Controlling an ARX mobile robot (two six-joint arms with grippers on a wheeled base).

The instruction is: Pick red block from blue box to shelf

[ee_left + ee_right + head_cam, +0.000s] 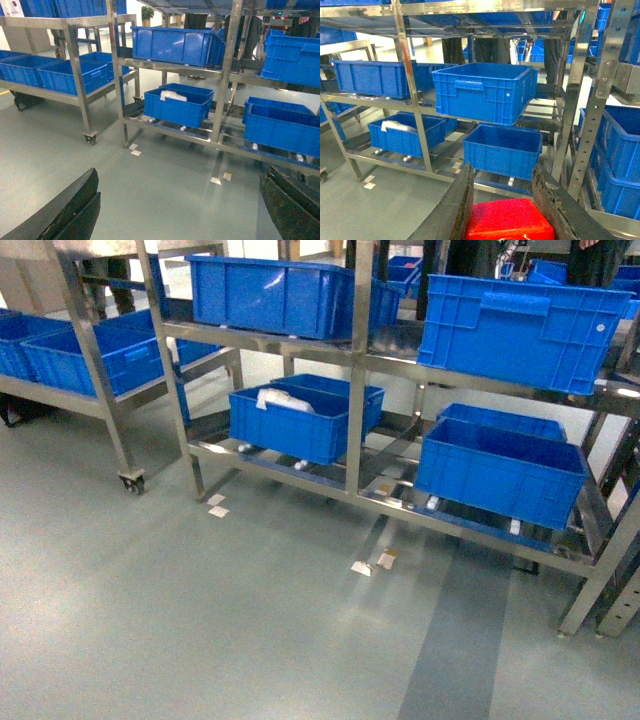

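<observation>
The right claw (507, 215) shows only in its own wrist view, where its two dark, worn fingers (451, 212) stand on either side of the red block (510, 220), which fills the gap between them at the bottom edge of that picture; the claw is closed on the block, gripping its sides, and the block hangs above the floor in front of the shelf (415, 105). Only the block's glossy red top and front face can be seen, so its stud cannot be made out. The left claw (175, 215) is seen in its own wrist view with its two black fingers (67, 212) far apart at the lower left and lower right corners, spread wide with nothing between them but the grey-green floor (165, 200). Neither claw shows in the head view. The shelf (355, 370) is a steel rack with three levels; dark blue ribbed crates (305, 420) sit on them, and the lower left crate holds something white (283, 398), too blurred to name. A second rack on castors (132, 480) stands at the left, also carrying blue crates. A few small pale scraps (372, 563) lie on the floor near the front edge of the shelf. The turquoise box cannot be seen in any view.
</observation>
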